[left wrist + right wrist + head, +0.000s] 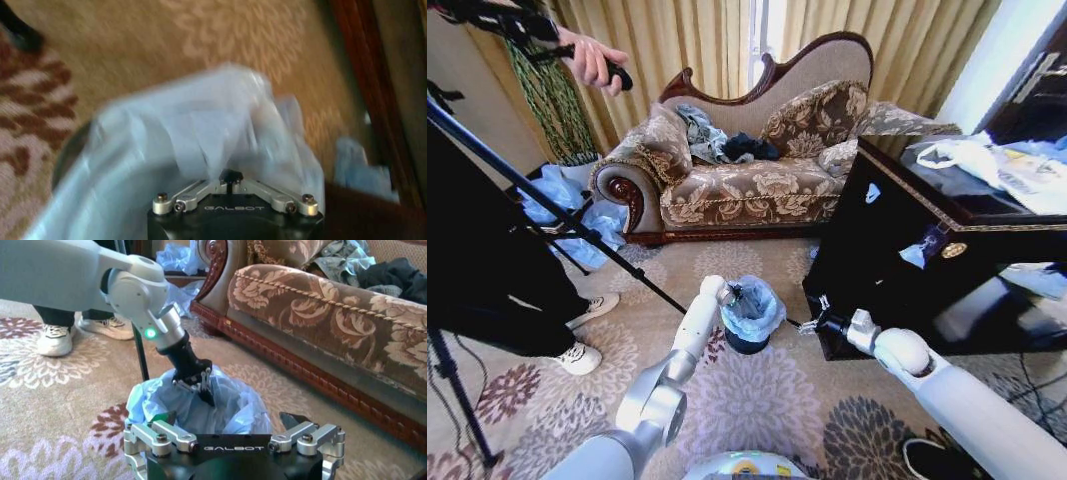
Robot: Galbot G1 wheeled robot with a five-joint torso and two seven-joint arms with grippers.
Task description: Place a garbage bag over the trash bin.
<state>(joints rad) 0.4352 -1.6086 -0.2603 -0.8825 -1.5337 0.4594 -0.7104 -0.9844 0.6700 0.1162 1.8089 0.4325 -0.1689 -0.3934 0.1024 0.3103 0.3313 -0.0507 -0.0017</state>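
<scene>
The trash bin (pixel 747 340) stands on the carpet (pixel 757 400) near the sofa (pixel 747 180), with the garbage bag (pixel 753 308) draped over its rim. The left end effector (pixel 202 386) is inside the bag opening, fingers narrow. The right end effector (pixel 810 325) is just right of the bin, fingers wide, holding nothing.

**A curtained sitting room with patterned carpet**

A beige carpet with brown and grey flower medallions (pixel 757 400) covers the floor. Against gold pleated curtains (pixel 677 40) stands a floral brocade chaise sofa with a carved dark wood frame (pixel 757 170). A large glossy black cabinet with gilt trim (pixel 947 260) sits beside it. Daylight enters through a gap between the curtains (pixel 762 35).
</scene>
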